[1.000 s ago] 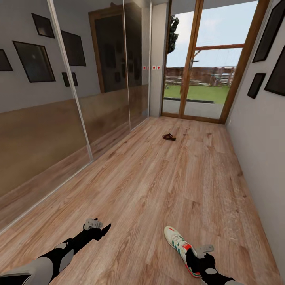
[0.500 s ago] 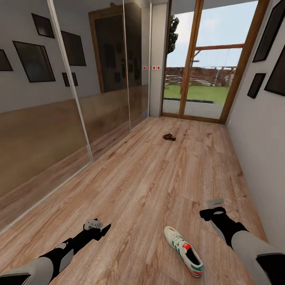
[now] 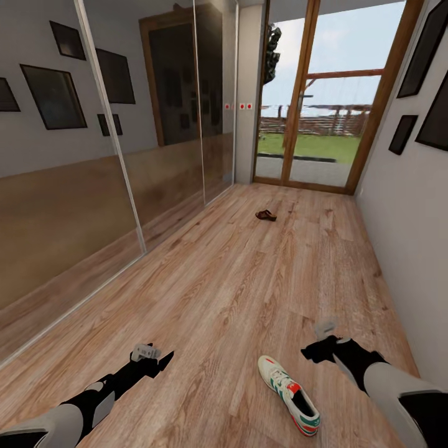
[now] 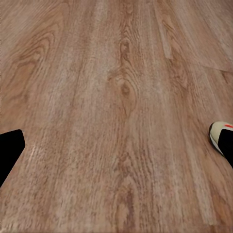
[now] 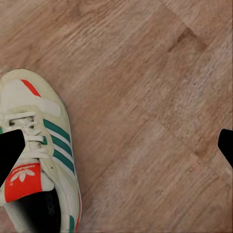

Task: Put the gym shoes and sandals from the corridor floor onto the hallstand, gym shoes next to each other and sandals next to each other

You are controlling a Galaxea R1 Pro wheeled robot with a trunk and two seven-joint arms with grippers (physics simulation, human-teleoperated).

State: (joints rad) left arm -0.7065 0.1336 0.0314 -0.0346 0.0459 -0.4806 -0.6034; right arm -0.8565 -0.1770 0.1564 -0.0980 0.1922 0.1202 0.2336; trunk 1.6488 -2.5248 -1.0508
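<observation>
One gym shoe [image 3: 289, 394] lies on the wood floor [image 3: 249, 292] near the robot, and the head view also shows a brown sandal [image 3: 266, 215] far off by the glass door [image 3: 311, 106]. The right claw [image 3: 315, 350] hangs empty just beside the shoe, fingers spread wide; its own camera shows the shoe's laces and green stripes up close. The left claw [image 3: 163, 359] is spread wide too, holding nothing.

One gym shoe [image 3: 289, 394], one sandal [image 3: 266, 215]

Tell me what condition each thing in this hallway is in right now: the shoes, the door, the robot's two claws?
White lace-up sneaker with green stripes: upright on its sole on the wood-plank floor, held by nothing.
Dark brown sandal: lying on the floor far down the corridor, near the door.
Wooden-framed glass door: closed.
Left gripper: open, empty, low over the floor.
Right gripper: open, empty, beside the sneaker.
</observation>
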